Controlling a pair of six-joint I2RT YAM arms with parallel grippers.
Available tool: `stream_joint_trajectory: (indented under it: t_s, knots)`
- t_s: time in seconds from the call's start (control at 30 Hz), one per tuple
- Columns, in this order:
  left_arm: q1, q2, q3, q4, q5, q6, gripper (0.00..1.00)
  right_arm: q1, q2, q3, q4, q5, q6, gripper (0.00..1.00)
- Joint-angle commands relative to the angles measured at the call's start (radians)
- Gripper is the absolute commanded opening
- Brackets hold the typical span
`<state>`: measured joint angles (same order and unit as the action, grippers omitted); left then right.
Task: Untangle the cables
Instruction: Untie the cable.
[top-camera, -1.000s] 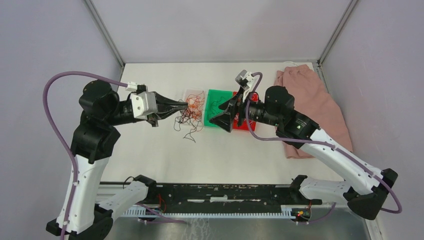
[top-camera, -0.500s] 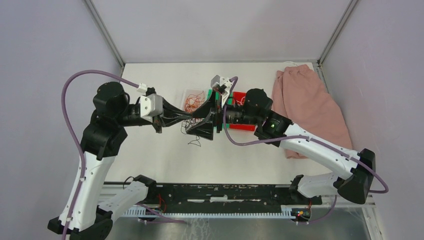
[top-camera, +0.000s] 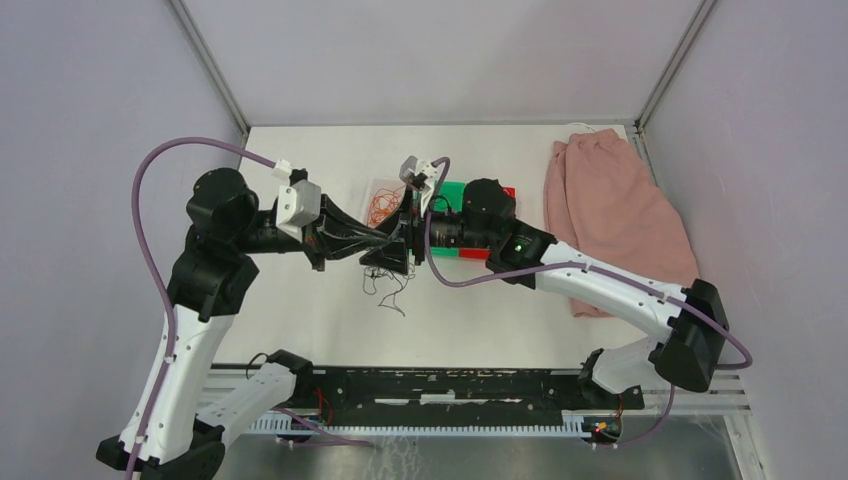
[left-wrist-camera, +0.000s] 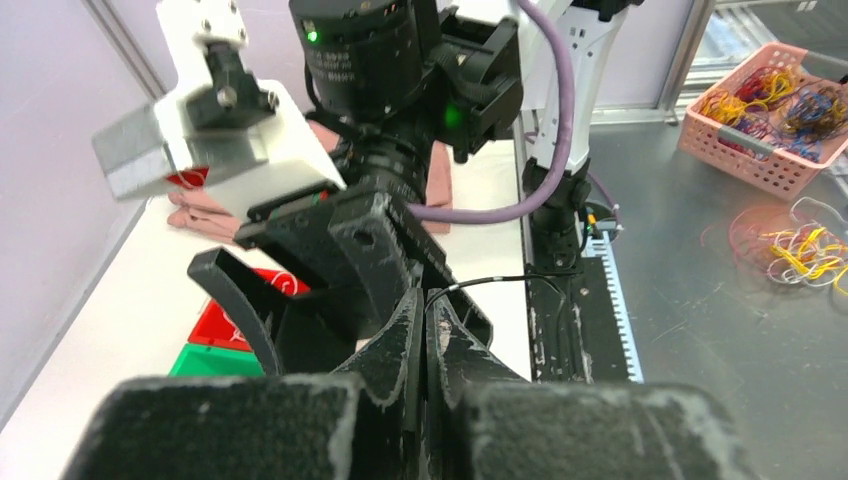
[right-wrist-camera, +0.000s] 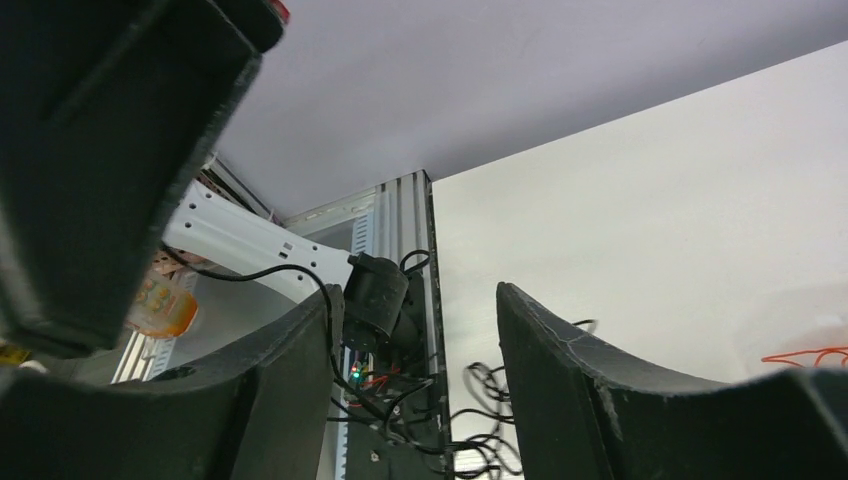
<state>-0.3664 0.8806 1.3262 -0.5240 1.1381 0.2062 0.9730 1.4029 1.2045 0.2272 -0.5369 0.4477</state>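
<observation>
Cables (top-camera: 385, 285): one clump of thin black wires, hanging over the white table (top-camera: 300, 300) from the left gripper (left-wrist-camera: 424, 310), whose fingers we see pressed together on a black strand. Right gripper (right-wrist-camera: 415, 320): meets the left one tip to tip above the clump; we note its fingers standing apart, a gap between them. Clear tray (top-camera: 372, 186): just behind the grippers, holding orange-red wires. Green tray (top-camera: 455, 190), then red tray (top-camera: 478, 253): side by side beneath the right wrist. Pink cloth (top-camera: 610, 210): far right, crumpled.
</observation>
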Motion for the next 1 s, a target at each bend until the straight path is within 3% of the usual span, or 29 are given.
stream_joint_trajectory:
  t_s: [0.0, 0.3, 0.67, 0.97]
  knots:
    - [0.001, -0.01, 0.019, 0.139, 0.052, -0.162, 0.03, 0.014, 0.025, 0.044, 0.094, 0.006, 0.023, 0.62]
    - [0.0, -0.006, 0.073, 0.25, 0.083, -0.345, 0.03, 0.016, 0.151, 0.012, 0.145, 0.008, 0.112, 0.59]
    - [0.0, 0.024, 0.216, 0.271, 0.097, -0.39, 0.03, 0.017, 0.239, -0.056, 0.117, 0.095, 0.124, 0.54]
    - [0.0, 0.025, 0.234, 0.272, 0.087, -0.385, 0.03, 0.017, 0.199, -0.158, 0.117, 0.137, 0.133, 0.49]
